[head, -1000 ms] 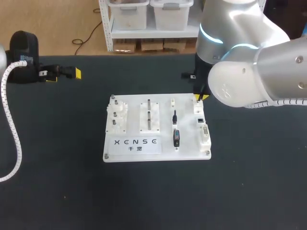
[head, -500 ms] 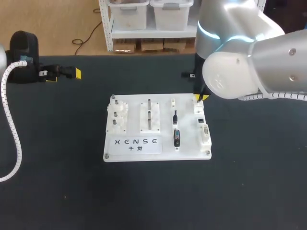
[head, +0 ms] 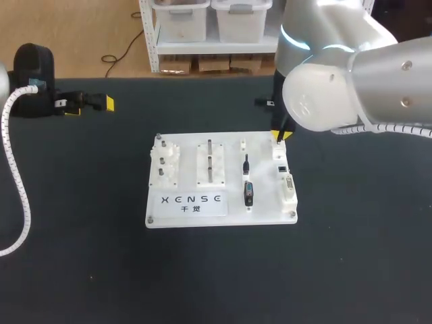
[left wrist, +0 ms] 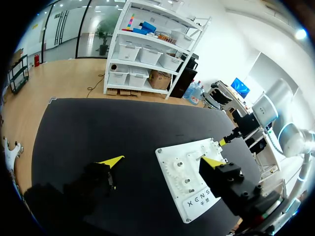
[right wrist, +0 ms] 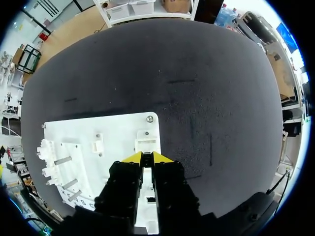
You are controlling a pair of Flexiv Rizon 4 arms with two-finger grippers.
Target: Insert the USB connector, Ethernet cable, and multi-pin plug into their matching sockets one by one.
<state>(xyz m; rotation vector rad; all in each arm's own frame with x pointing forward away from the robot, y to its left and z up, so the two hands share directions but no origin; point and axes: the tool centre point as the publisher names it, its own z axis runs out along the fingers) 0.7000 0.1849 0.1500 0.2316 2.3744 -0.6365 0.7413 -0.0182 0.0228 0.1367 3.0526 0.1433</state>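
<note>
USB connector (head: 248, 194) is held in the right tool (right wrist: 147, 158), whose fingers are pressed nearly together above the board's far right corner. The left tool (left wrist: 161, 161) is spread wide over the table (head: 81, 256), well left of the board.

Robotics lab bench showing itself, a left arm (head: 30, 74) and a right arm (head: 351, 88) hanging over a black table (head: 81, 256), a white fixture board (head: 189, 214) lying mid-table, carrying upright pegs (head: 210, 158) and sockets (head: 287, 185)
</note>
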